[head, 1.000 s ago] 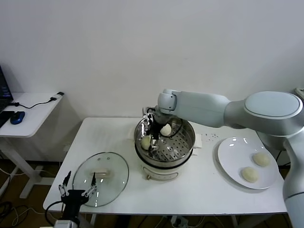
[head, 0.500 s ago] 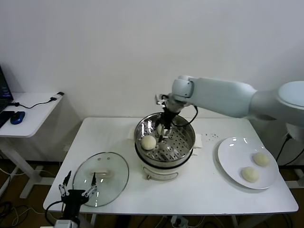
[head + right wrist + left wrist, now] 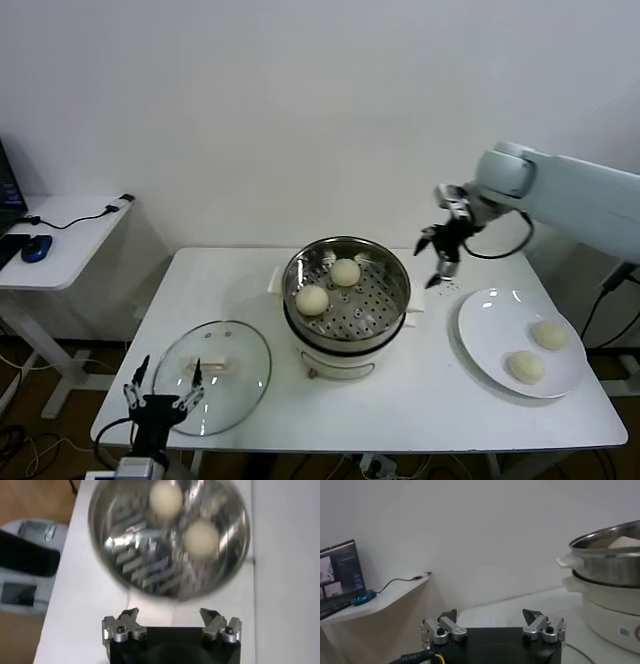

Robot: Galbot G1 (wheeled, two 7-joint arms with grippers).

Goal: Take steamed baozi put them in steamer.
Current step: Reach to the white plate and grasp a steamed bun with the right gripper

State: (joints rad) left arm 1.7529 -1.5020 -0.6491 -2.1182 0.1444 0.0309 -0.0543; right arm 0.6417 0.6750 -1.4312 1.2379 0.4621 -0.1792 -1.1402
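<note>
Head view is showing the round shiny metal steamer [image 3: 347, 300] sitting in the middle of the white worktop [image 3: 420, 390]. Two small round pale baozi buns [image 3: 312, 299] are lying inside it, near each other. Two more of these buns are resting on the flat white plate [image 3: 490, 340] on the right. The right tool [image 3: 440, 262] is hanging in the air between steamer and plate, released and holding nothing. The left tool [image 3: 160, 392] is waiting low by the round glass lid [image 3: 212, 376], released too.
</note>
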